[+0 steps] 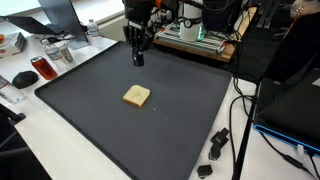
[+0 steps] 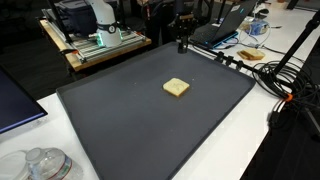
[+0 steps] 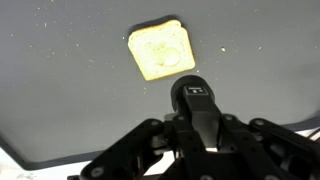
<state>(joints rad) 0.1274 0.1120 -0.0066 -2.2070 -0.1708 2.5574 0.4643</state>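
Evidently the end effector was clenched on a small dark labelled object above the grey mat. The bread slice lay flat at its 11 o'clock, apart. It looked light, soft and crumbly, best pinched gently across opposite crusts.

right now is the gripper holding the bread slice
No, the bread slice lies flat on the mat, clear of the gripper.
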